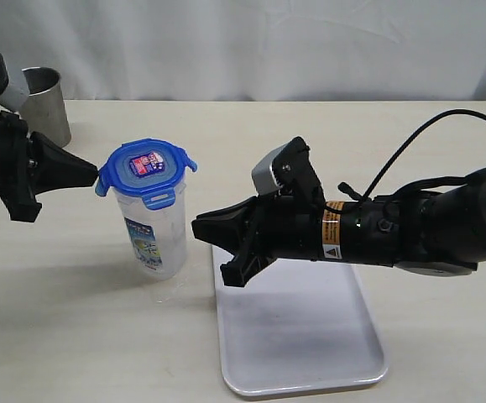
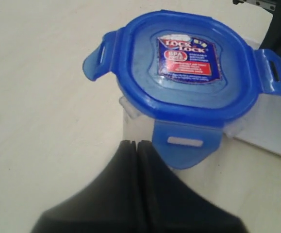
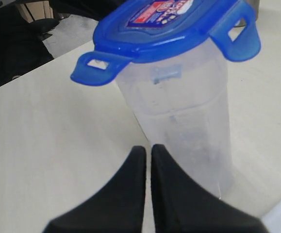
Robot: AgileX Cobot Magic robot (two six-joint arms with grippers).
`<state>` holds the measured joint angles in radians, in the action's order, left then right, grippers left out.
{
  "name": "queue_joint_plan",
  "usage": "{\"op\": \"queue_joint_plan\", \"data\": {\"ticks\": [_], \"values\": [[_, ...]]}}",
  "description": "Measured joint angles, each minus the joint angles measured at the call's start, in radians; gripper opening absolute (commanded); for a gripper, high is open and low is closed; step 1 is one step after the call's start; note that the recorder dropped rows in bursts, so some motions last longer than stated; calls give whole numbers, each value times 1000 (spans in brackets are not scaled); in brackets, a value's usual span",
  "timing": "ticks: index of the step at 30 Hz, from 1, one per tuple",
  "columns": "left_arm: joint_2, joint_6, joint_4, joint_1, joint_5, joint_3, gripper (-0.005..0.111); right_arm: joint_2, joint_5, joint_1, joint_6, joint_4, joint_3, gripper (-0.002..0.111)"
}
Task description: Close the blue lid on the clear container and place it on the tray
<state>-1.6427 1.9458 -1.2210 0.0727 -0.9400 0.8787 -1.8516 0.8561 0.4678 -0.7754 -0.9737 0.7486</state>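
Note:
The clear container stands on the table just left of the tray. The blue lid sits on top of it, its flaps sticking outward. My left gripper is shut, and its tip is at the lid's left flap; in the left wrist view this gripper sits just beside a flap of the lid. My right gripper is shut with nothing in it, a little to the right of the container wall. The right wrist view shows it close to the container, below the lid.
A grey steel cup stands at the back left, behind my left arm. My right arm lies over the tray's far end. A white cloth backdrop closes off the table's far edge.

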Motion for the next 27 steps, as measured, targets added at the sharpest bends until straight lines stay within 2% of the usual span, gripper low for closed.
{"op": "queue_joint_plan", "data": {"ticks": [27], "values": [[0,-113,55,0,-96,0,0,0,-26,0,0,14,0,4]]}}
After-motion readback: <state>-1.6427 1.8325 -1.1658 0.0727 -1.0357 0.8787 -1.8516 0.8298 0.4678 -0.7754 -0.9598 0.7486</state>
